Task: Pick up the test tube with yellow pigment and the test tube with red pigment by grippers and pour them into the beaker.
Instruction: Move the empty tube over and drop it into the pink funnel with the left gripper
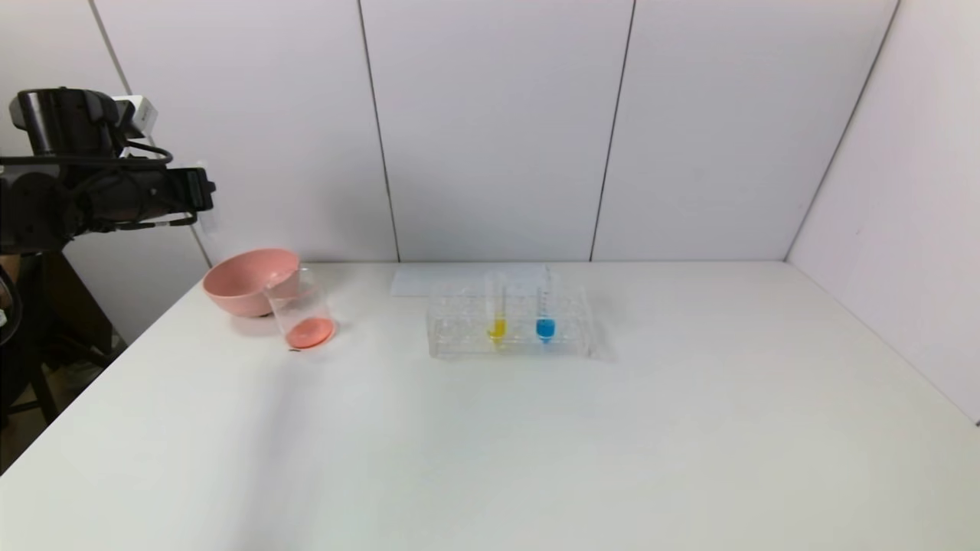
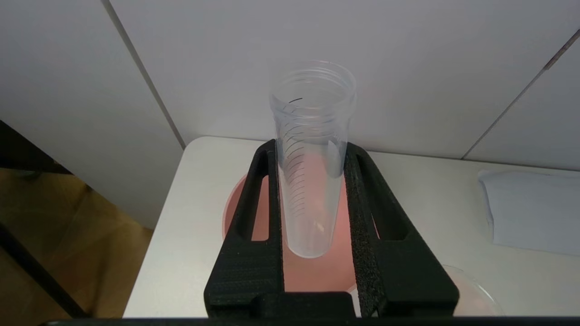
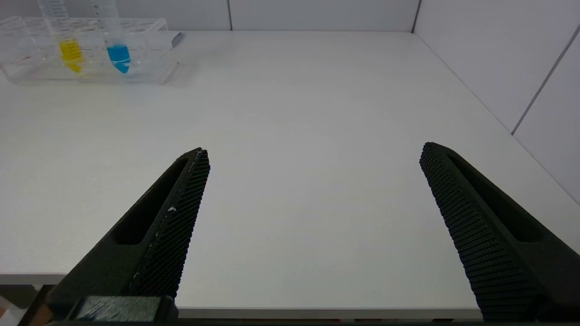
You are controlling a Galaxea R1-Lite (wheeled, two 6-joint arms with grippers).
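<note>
Item one, the emptied test tube (image 2: 312,172): I see it clamped between the two black fingers of my left gripper (image 2: 312,149), clear, graduated, round end down toward the bowl, threaded mouth pointing up. No liquid shows inside it. Below it lies the pink bowl (image 2: 317,271).

Item two, the beaker (image 1: 300,310): on the table (image 1: 490,444) at the left, just in front of the pink bowl and overlapping its rim in the head view; I cannot tell whether they touch. A layer of orange-red liquid covers its bottom.

Item three, the test tube with yellow pigment (image 1: 496,306): upright in the clear tube rack (image 1: 509,325) near the middle of the table, yellow liquid low in the tube. Just beside it on the right, in the same rack, the blue-liquid tube (image 1: 545,306), also upright. From the right wrist view I see both tubes in the rack at the upper left of the picture.

Item four, left arm (image 1: 92,184): raised at the far left of the head view, high above the table's left edge.

Item five, right gripper (image 3: 312,154): fingers spread wide with nothing between them, low over the near right part of the table, well apart from the rack.

Item six, a pale sheet (image 1: 459,279) lying flat behind the rack, against the wall.
</note>
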